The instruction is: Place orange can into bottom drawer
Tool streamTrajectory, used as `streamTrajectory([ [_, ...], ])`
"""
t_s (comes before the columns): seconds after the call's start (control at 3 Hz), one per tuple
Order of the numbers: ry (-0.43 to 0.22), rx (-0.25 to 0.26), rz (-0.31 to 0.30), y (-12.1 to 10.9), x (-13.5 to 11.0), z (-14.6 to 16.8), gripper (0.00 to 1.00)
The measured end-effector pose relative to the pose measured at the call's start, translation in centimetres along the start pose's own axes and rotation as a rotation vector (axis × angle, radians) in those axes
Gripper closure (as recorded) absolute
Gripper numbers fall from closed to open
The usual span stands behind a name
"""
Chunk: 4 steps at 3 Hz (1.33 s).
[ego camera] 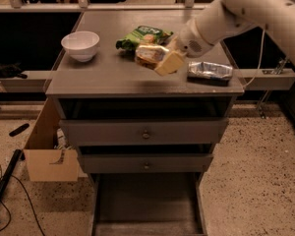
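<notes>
The orange can (147,54) is shiny brown-orange with pale label patches. It lies sideways in my gripper (160,61), which is shut on it, with one cream-coloured finger (170,62) showing at the can's right end. The can hangs a little above the middle of the grey cabinet top (103,75), and its shadow falls on the surface below. My white arm reaches in from the upper right. The bottom drawer (146,203) is pulled out at the foot of the cabinet, its flat floor bare, well below and in front of the can.
A white bowl (80,44) stands at the left of the top. A green snack bag (146,35) lies just behind the can, and a silver foil packet (210,71) lies at the right. Two knobbed drawers (145,133) are slightly open. A cardboard box (49,157) stands on the floor at the left.
</notes>
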<state>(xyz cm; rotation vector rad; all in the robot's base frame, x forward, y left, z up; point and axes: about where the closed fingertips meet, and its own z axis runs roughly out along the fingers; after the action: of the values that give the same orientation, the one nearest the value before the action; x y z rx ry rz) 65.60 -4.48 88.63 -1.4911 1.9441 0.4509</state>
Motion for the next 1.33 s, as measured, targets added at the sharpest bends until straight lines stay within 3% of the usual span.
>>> streamTrajectory([
  [0.33,-0.048,0.045,0.024,2.3,0.8,-4.3,1.00],
  [1.0,-0.105,-0.026,0.148,12.0,4.9,-2.4,1.00],
  [1.33,-0.106,-0.025,0.147,11.9,4.8,-2.5,1.00],
])
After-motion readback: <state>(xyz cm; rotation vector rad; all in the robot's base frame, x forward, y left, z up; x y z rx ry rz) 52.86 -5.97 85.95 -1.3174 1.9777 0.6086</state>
